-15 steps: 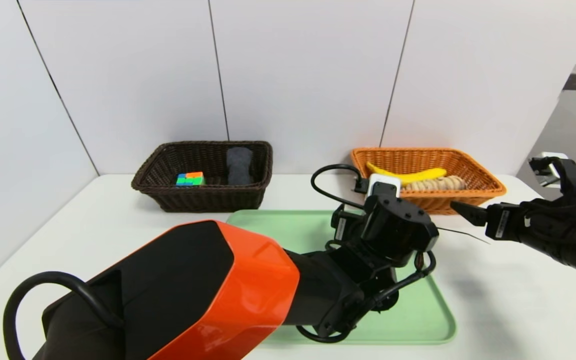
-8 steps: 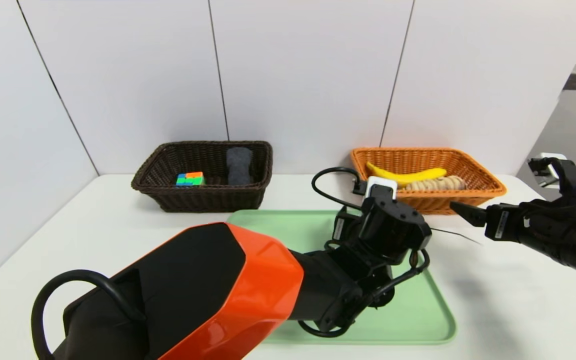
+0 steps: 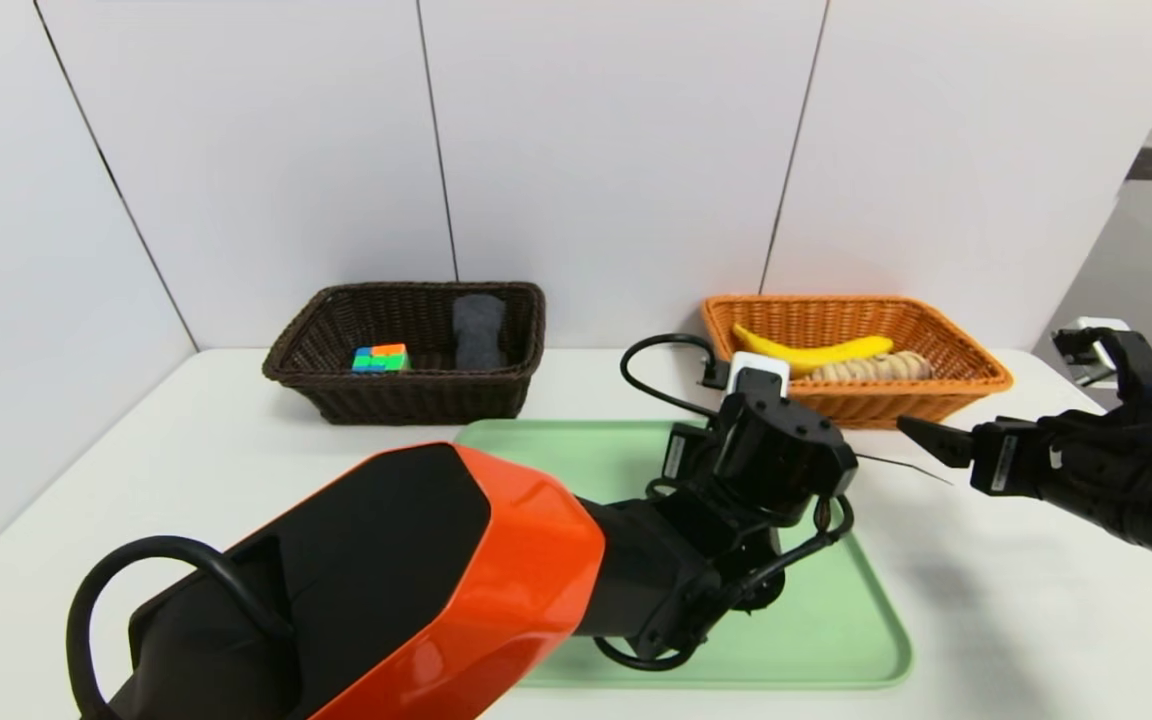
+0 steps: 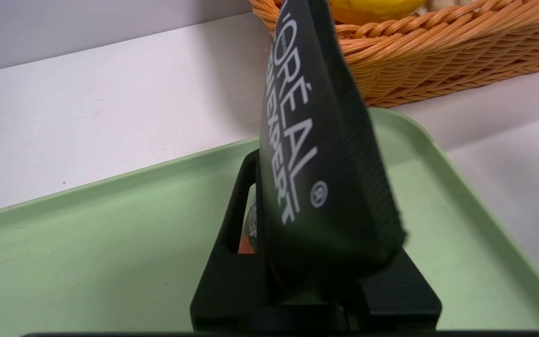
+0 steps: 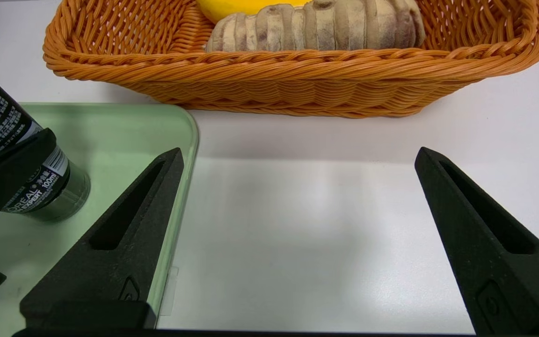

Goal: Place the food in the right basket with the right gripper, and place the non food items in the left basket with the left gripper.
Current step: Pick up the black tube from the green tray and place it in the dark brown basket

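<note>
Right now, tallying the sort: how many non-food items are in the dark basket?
2: the puzzle cube and the rolled grey cloth lie in the dark brown basket. The squeeze tube is outside, in the left gripper.

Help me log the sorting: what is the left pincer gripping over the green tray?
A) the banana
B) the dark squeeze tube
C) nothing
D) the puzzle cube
B: the left wrist view shows the left pincer closed on the dark squeeze tube.

Pale green tray [image 3: 836,640], orange basket [image 3: 976,385]
</note>
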